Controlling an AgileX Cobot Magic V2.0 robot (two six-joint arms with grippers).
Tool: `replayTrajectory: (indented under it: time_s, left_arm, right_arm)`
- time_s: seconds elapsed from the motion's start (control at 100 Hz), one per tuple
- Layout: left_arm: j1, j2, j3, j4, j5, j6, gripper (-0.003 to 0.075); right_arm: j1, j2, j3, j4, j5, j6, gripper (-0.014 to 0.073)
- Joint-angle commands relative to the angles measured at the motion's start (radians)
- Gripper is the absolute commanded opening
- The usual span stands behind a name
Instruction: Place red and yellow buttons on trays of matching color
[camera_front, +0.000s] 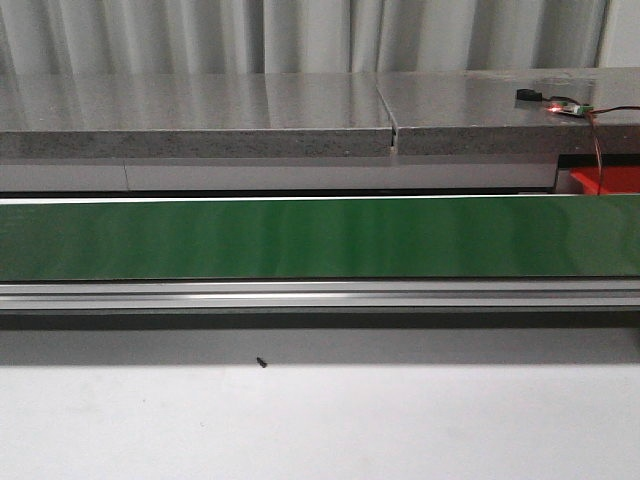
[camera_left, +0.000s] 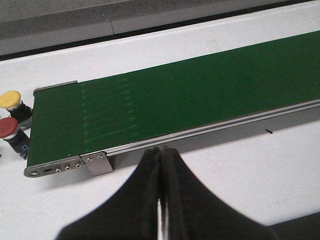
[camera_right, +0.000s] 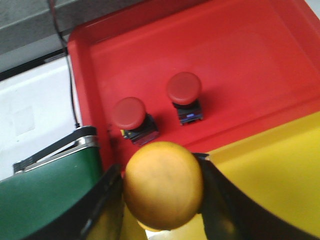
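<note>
In the right wrist view my right gripper (camera_right: 160, 172) is shut on a yellow button (camera_right: 162, 187), held above the far left corner of the yellow tray (camera_right: 270, 170). Right behind it lies the red tray (camera_right: 250, 55) with two red buttons (camera_right: 129, 112) (camera_right: 184, 89) standing in it. A corner of the red tray (camera_front: 605, 182) shows at the right in the front view. My left gripper (camera_left: 162, 150) is shut and empty over the white table, in front of the green belt. Beside the belt's end stand a yellow button (camera_left: 11, 100) and a red button (camera_left: 9, 129).
The long green belt (camera_front: 320, 238) with its metal rail crosses the front view; its end (camera_right: 45, 195) sits next to the trays. A grey stone ledge (camera_front: 200, 125) runs behind, with a small lit circuit board and wires (camera_front: 565, 108). A tiny dark screw (camera_front: 261, 363) lies on the table.
</note>
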Motion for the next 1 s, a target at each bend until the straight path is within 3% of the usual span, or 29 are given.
replayTrajectory:
  time_s: [0.0,0.83,0.91,0.99]
  left_arm:
    - [-0.008,0.007,-0.024,-0.018,-0.069,-0.008,-0.0019]
    - [-0.008,0.007,-0.024,-0.018,-0.069,-0.008,-0.0019]
    - [-0.008,0.007,-0.024,-0.018,-0.069,-0.008,-0.0019]
    - [-0.008,0.007,-0.024,-0.018,-0.069,-0.008,-0.0019]
  right_arm:
    - [-0.032,0.011,-0.025,0.028,-0.059,0.037,0.0192]
    - [-0.051,0.342,-0.025,0.092,-0.178,0.046,0.0195]
    - [-0.051,0.342,-0.025,0.095,-0.178,0.044,0.0216]
    - [-0.051,0.342,-0.025,0.095,-0.171,0.032,0.0306]
